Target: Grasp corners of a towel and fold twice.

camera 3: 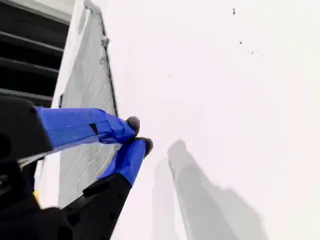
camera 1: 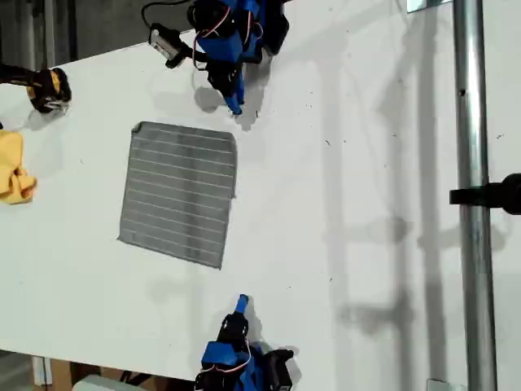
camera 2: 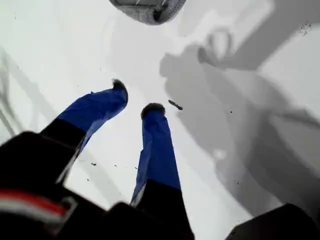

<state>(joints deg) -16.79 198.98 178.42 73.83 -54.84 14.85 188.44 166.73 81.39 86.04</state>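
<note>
The grey striped towel (camera 1: 179, 195) lies flat and unfolded on the white table (camera 1: 342, 204), left of centre in the exterior view. My first gripper (camera 1: 236, 107) (camera 2: 136, 97) hovers just beyond the towel's far right corner (camera 1: 232, 135) as the exterior view shows it. Its jaws are slightly open and hold nothing, with that rounded corner (camera 2: 150, 10) ahead of them. My second gripper (camera 1: 242, 303) (camera 3: 140, 134) is shut and empty, a short way off the towel's near right corner (camera 1: 221, 264). Beside it the towel (camera 3: 87, 75) stretches away.
A crumpled yellow cloth (camera 1: 15, 167) lies at the exterior view's left edge, with a black and yellow object (camera 1: 49, 88) above it. A metal pole (camera 1: 472, 163) with a black clamp (camera 1: 488, 195) runs down the exterior view's right side.
</note>
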